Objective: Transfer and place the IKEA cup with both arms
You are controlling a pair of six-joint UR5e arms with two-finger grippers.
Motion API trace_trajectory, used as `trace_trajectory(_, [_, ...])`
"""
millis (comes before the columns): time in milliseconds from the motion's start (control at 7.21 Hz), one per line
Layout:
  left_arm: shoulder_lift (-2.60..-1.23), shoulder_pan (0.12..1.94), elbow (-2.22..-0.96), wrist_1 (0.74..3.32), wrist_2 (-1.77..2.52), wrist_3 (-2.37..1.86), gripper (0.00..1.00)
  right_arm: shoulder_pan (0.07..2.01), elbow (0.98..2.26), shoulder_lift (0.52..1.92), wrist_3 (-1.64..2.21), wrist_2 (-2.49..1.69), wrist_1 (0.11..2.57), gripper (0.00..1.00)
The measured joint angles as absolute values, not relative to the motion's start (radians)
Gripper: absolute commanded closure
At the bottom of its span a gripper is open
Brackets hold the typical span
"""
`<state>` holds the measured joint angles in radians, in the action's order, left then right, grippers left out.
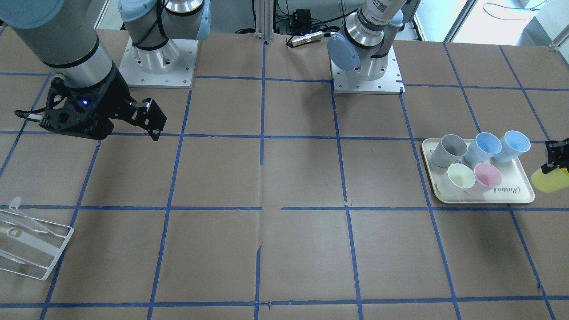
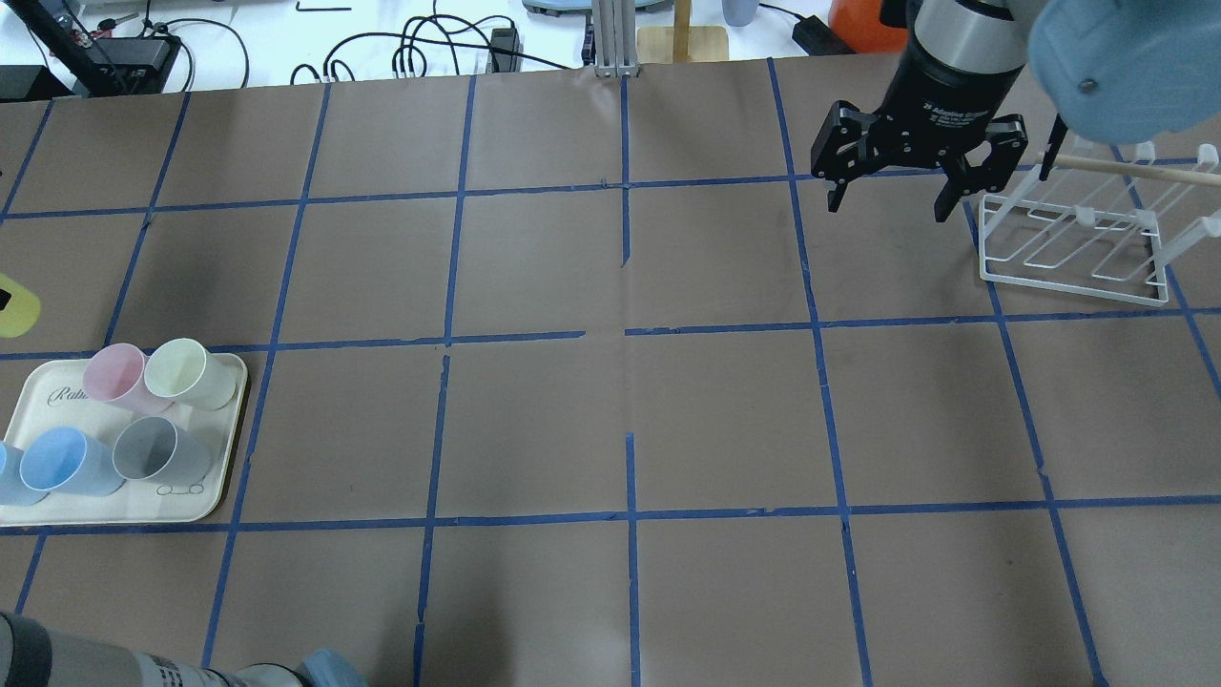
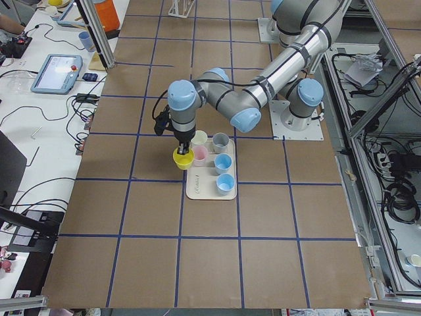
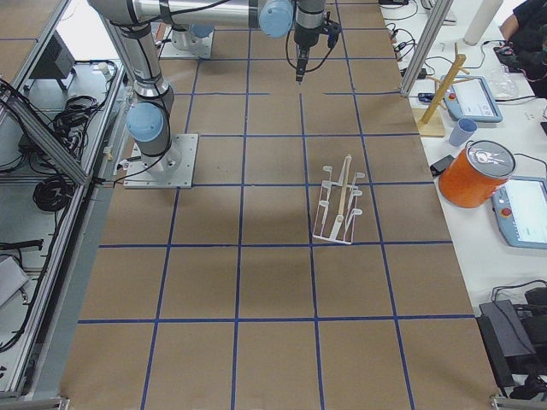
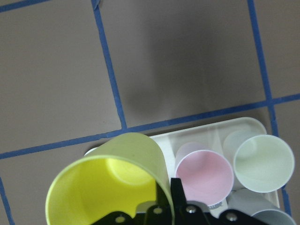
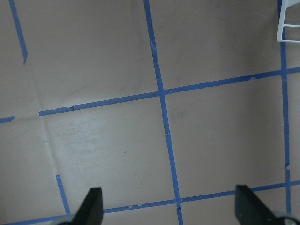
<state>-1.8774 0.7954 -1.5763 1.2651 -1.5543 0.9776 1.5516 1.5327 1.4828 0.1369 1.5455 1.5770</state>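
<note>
Beside the tray (image 1: 516,172), left gripper (image 1: 555,164) pinches the tapered yellow plastic IKEA cup (image 5: 93,197). Right gripper (image 2: 889,208) jaws spread wide.

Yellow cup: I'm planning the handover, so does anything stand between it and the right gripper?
Nothing visible does. The yellow cup, in the left gripper, hangs beside the tray; only taped table shows between it and the open right gripper.

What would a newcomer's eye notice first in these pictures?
The bright yellow IKEA cup stands out, pinched at its rim by the left gripper just beside the tray of pastel cups. At the other end of the table, the right gripper hangs open near the white wire rack.
</note>
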Motion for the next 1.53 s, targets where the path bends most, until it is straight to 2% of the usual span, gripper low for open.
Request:
trace_trajectory(416, [-1.921, 0.730, -1.646, 1.204, -1.526, 1.030, 1.00, 1.542, 1.602, 1.531, 0.127, 1.546, 1.615, 0.00])
trace_trajectory(555, [-1.926, 0.727, -1.673, 1.177, -1.525, 1.028, 0.95, 1.542, 1.620, 1.540, 0.125, 1.547, 1.640, 0.00])
trace_trajectory(693, [-1.931, 0.724, -1.702, 1.155, -1.525, 1.026, 0.52, 1.542, 1.626, 1.543, 0.123, 1.546, 1.652, 0.00])
trace_trajectory(832, [-1.932, 0.722, -1.737, 1.119, -1.525, 1.026, 0.01, 1.542, 1.625, 1.546, 0.123, 1.545, 1.656, 0.00])
trace_trajectory(1109, [-1.924, 0.717, -1.787, 1.056, -1.530, 1.029, 0.00, 1.543, 1.615, 1.549, 0.125, 1.543, 1.658, 0.00])
trace_trajectory(1526, [-1.878, 0.719, -1.765, 1.085, -1.549, 1.031, 0.00, 1.542, 1.611, 1.554, 0.123, 1.542, 1.660, 0.00])
